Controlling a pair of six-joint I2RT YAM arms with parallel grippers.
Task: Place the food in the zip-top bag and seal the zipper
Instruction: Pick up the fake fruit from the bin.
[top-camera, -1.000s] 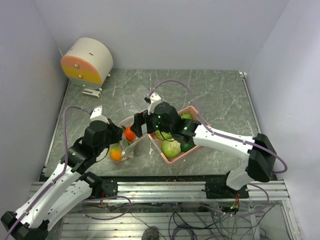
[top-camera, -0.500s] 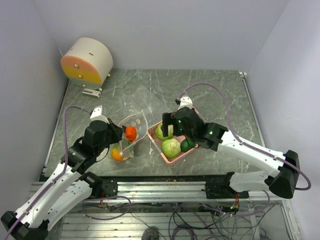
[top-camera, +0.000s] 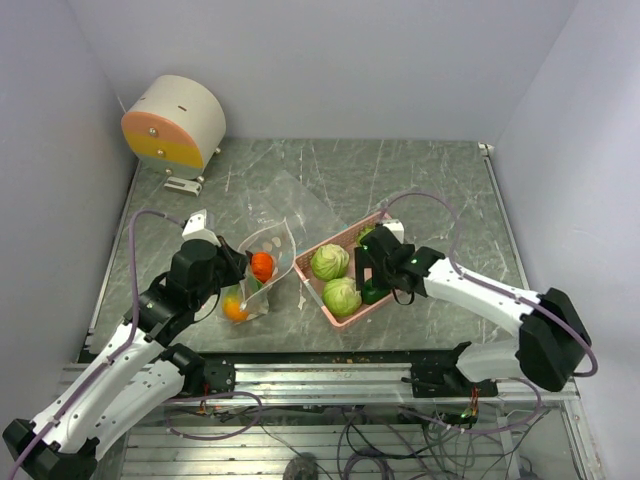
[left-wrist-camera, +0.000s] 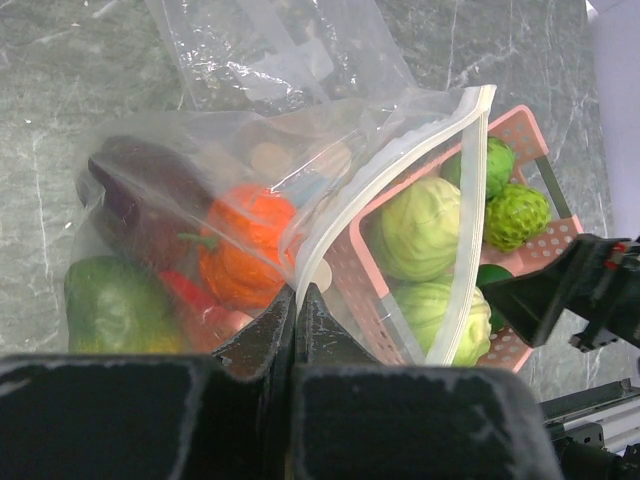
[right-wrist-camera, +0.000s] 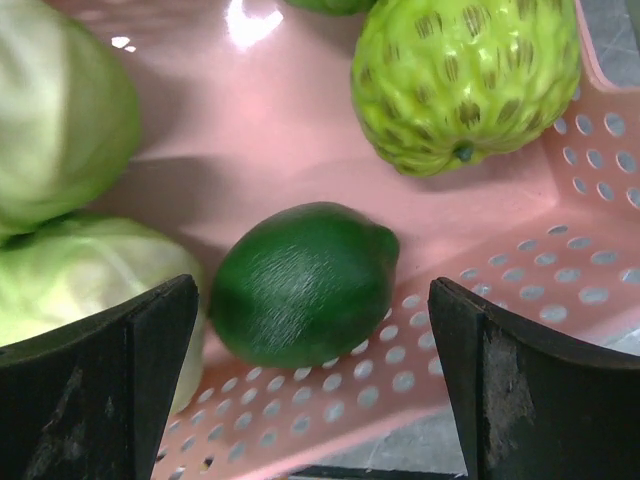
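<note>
The clear zip-top bag (top-camera: 268, 243) lies left of the pink tray (top-camera: 352, 318), its mouth open towards the tray. My left gripper (top-camera: 243, 272) is shut on the bag's mouth edge (left-wrist-camera: 297, 290), next to the pale zipper strip (left-wrist-camera: 462, 200). In the bag are an orange fruit (left-wrist-camera: 245, 248), a dark purple piece (left-wrist-camera: 140, 195), a green piece (left-wrist-camera: 110, 310) and a red piece (left-wrist-camera: 195, 305). My right gripper (top-camera: 372, 272) is open over the tray, its jaws either side of a dark green lime (right-wrist-camera: 303, 283). Two pale cabbages (top-camera: 329, 261) (top-camera: 342, 296) lie in the tray.
A bumpy yellow-green fruit (right-wrist-camera: 465, 80) lies at the tray's far corner. A round beige and orange device (top-camera: 175, 122) stands at the back left. A metal rail (top-camera: 330, 375) runs along the near table edge. Walls close in on three sides.
My right gripper moved from the bag's mouth to the right and down over the tray, and now hangs open around the lime. My left gripper has kept its hold.
</note>
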